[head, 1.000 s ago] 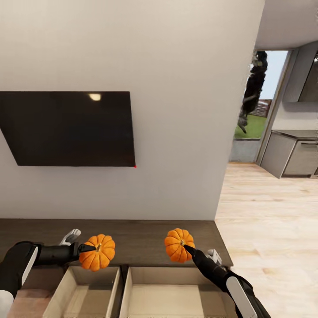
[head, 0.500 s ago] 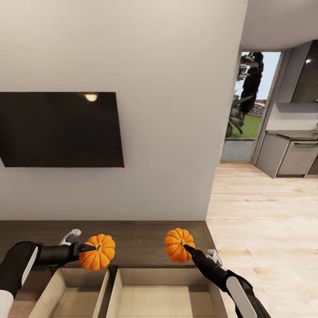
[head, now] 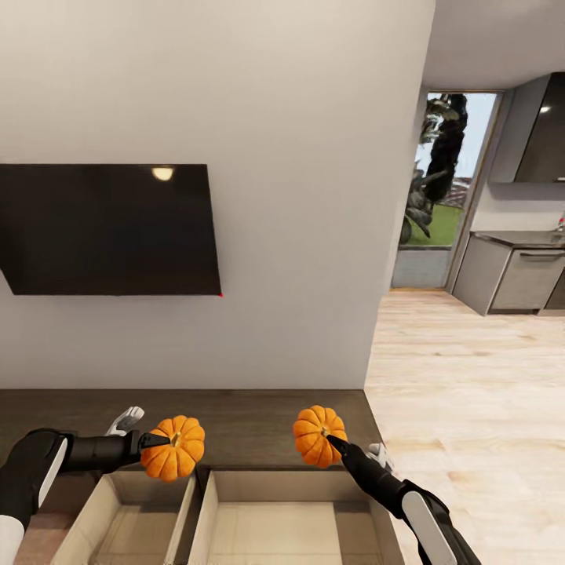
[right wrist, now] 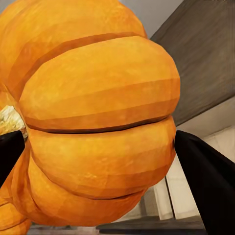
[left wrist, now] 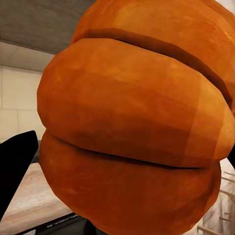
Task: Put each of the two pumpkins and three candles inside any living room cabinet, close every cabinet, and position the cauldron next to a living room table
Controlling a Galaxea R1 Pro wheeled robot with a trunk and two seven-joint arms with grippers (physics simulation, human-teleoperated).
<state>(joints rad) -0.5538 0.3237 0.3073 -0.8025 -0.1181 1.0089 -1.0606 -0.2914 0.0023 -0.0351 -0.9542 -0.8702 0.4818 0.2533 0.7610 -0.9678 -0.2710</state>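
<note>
I have a pumpkin clamped in each claw, left (head: 161, 449) on one (head: 174, 448), right (head: 336, 444) on the other (head: 318, 435), both above the open cabinet (head: 259, 424) drawers. I should lower each well inside before releasing; drawer depth is hard to judge here.

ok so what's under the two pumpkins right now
Open cabinet drawers, pale inside: one under the left pumpkin, a wider one below the right pumpkin. The visible parts look empty; their near ends are cut off.
</note>
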